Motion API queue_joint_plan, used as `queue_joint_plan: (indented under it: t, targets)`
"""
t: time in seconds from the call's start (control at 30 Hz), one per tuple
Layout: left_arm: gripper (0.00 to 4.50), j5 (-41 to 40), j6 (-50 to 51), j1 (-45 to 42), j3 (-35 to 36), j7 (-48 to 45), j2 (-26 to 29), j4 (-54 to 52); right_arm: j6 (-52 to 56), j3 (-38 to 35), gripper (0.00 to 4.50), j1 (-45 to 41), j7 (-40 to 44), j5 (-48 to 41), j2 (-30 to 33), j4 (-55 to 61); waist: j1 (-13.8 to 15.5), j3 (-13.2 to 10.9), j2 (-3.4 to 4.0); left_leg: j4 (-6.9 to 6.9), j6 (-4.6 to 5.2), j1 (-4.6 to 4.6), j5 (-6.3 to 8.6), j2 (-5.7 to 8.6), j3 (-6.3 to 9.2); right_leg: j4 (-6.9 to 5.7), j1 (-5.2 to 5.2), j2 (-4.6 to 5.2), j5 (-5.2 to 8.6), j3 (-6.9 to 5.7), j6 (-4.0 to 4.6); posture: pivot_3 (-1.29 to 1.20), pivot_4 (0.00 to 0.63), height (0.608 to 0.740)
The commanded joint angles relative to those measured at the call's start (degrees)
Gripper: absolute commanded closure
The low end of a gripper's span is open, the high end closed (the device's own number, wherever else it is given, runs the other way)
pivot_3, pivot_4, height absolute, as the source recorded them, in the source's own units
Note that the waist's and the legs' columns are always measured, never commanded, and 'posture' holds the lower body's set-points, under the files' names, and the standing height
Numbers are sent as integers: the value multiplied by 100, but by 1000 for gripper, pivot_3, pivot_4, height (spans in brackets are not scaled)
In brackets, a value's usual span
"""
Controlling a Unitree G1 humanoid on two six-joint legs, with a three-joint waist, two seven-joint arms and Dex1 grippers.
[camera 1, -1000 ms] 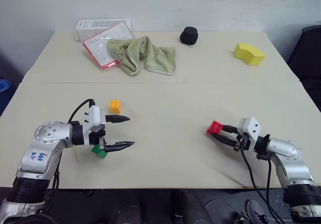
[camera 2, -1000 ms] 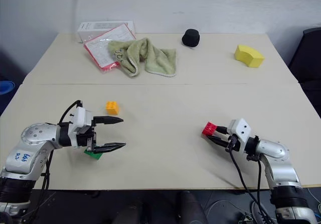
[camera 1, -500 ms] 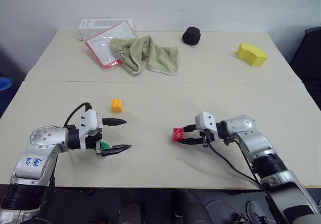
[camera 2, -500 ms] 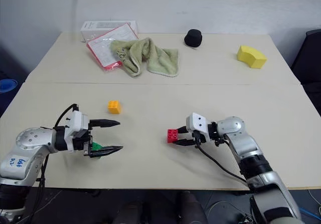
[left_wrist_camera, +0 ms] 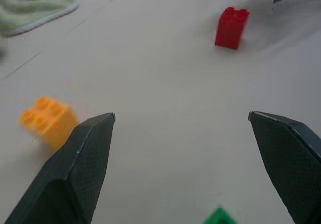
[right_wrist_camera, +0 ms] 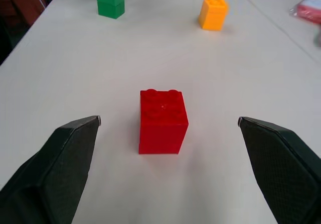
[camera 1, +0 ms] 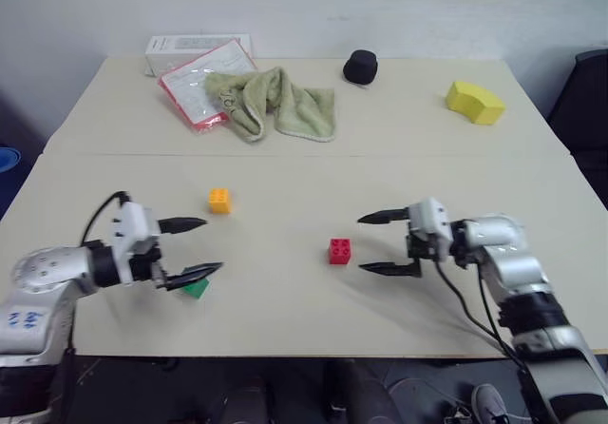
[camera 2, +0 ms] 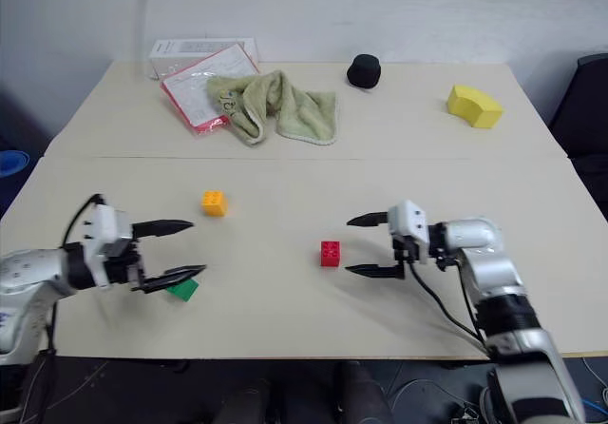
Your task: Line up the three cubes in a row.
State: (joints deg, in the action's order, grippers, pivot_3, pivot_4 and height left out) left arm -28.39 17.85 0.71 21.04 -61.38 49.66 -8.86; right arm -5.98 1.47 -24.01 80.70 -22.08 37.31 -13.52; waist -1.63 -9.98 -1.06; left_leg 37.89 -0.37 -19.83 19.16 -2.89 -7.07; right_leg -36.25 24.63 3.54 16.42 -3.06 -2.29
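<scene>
A: Red cube [camera 1: 339, 251] first. Left eye view: it stands alone on the near half of the table [camera 1: 380, 186], just off the tips of the right gripper [camera 1: 377, 244]. Not touching them.

B: Right gripper state?

A: Fingers spread wide, nothing between them, pointing toward the robot's left at the red cube.

B: Others in that view?

A: Orange cube [camera 1: 219, 200] sits left of centre, farther back than the red one. Green cube [camera 1: 195, 288] is near the front edge, just beside the lower fingertip of the left gripper [camera 1: 195, 246]; touching or not, can't tell. Left gripper is wide too and holds nothing.

B: So no row.

A: No, the three make a loose triangle. Back of the table: green towel [camera 1: 275, 101], pink folder [camera 1: 198, 82], white box [camera 1: 195, 44], black round object [camera 1: 359, 67], yellow wedge block [camera 1: 474, 102].

B: Right eye view?

A: Same layout. Red cube just clear of the right gripper's tips, green cube just beside the left gripper's lower finger.

B: Left wrist view?

A: Both black fingers far apart, bare table between them. Orange cube beside one finger, a corner of the green cube at the frame edge between them, red cube well ahead and upright. Towel edge in a corner.

B: Right wrist view?

A: Fingers wide apart, red cube centred ahead of the gap, studs up, sitting flat, free of both fingers. Green and orange cubes stand farther off, apart from each other.
</scene>
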Motion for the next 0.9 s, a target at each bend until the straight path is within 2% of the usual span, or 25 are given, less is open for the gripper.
queue_joint_plan:
  t: [0.03,0.1,0.2,0.33,0.47,0.63,0.8,0.9]
  targets:
    - [0,-183,289,413,708,-218,289,478,101,-741,18,586,-135,-548,271,729,3,-2,3,0,1,3,2,1,0,4,-4,1,0,-1,0,0,150,740]
    - [0,63,-96,604,896,-455,477,1155,-9,-995,18,994,-214,-632,301,921,-8,-2,3,-1,15,8,15,1,1,2,-7,2,0,-1,0,0,150,740]
    - [0,447,-896,711,1076,-816,872,2482,-724,-1237,18,1506,-8,-725,115,952,-11,-2,2,-2,23,15,26,-2,1,-4,-7,-1,6,-6,11,0,150,740]
    - [0,885,-2475,486,875,-1297,1156,3706,-240,-1211,18,1748,-146,-998,72,1138,-6,-5,9,-7,20,17,28,-3,0,-10,-5,1,13,-12,22,0,150,740]
    - [0,1161,-2849,-35,51,-1971,1323,3823,-110,-1050,18,1823,-185,-932,73,1362,26,-7,12,-7,21,16,30,-2,4,-11,-5,11,13,-15,24,0,150,740]
    - [0,1112,-2643,-1185,-951,-2449,865,3236,1,-838,18,1826,-383,-894,-69,1739,102,-7,12,-4,21,5,28,2,14,-18,-3,16,13,-29,23,0,150,740]
    - [0,1316,-2968,-2120,-1698,-2883,502,3470,61,-748,18,1869,-538,-859,-88,1921,45,-8,12,2,21,2,28,1,2,-21,0,0,12,-26,22,0,150,740]
    - [0,1248,-3163,-2452,-2347,-3102,547,3537,18,-784,18,1942,-616,-817,-56,1973,7,-8,11,13,21,1,28,1,3,-29,-1,-3,12,-27,20,0,150,740]
